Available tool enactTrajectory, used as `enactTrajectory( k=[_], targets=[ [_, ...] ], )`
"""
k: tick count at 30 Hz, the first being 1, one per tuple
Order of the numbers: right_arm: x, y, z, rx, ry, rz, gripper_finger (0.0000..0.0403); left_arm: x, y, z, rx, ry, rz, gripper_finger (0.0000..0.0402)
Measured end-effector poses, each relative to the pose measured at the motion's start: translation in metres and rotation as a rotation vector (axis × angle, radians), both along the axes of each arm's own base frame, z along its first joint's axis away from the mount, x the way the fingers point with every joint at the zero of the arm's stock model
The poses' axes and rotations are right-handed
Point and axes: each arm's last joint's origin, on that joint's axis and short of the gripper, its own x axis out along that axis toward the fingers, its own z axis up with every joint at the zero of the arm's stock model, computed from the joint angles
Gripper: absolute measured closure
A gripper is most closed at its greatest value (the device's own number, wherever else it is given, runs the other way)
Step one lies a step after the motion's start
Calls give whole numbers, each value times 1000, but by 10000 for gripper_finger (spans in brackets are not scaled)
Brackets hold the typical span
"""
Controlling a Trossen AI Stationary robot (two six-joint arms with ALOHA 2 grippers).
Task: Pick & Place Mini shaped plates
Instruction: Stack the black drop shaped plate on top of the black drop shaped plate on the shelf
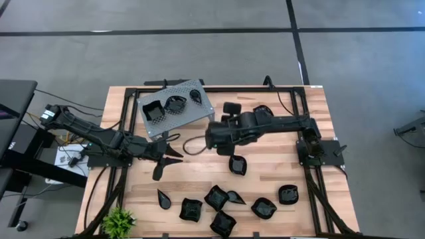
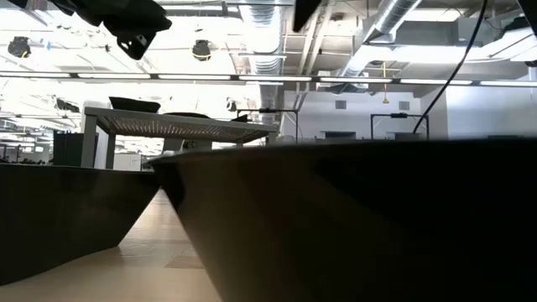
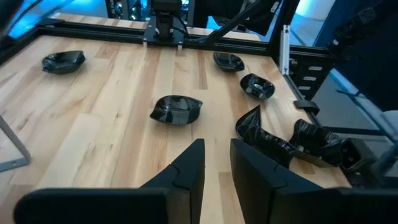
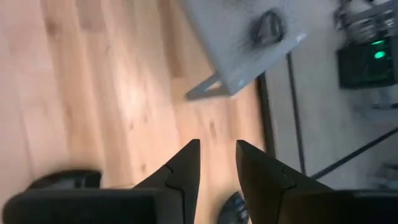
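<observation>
Grippers: left gripper (image 3: 216, 163) and right gripper (image 4: 217, 163) both parted, nothing between fingers. Mini shaped plates (image 1: 219, 199) cluster at table's (image 1: 265, 179) 6 o'clock edge; three on grey tray (image 1: 174, 107), 11 o'clock. Centre boards bare but for one dish.

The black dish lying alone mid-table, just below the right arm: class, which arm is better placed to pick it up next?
Probably the right. The dish lies almost under the right arm, whose empty claw only needs to swing back slightly. The left claw sits farther off across bare table.
</observation>
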Motion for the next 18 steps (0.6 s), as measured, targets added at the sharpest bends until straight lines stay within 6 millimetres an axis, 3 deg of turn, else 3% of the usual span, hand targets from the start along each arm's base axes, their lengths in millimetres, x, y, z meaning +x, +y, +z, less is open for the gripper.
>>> enactTrajectory(
  k=[5,11,14,18],
  targets=[
    [-4,26,-55,78,156,12,305,1,-6,-3,-32,26,-82,324],
    [-25,48,-122,169,363,-75,305,3,-14,-8,-22,51,-113,324],
    [-29,60,-137,328,421,-33,305,3,-13,-9,-21,54,-111,324],
    [-30,75,-134,463,358,56,305,3,-13,-7,-24,42,-106,324]
  ],
)
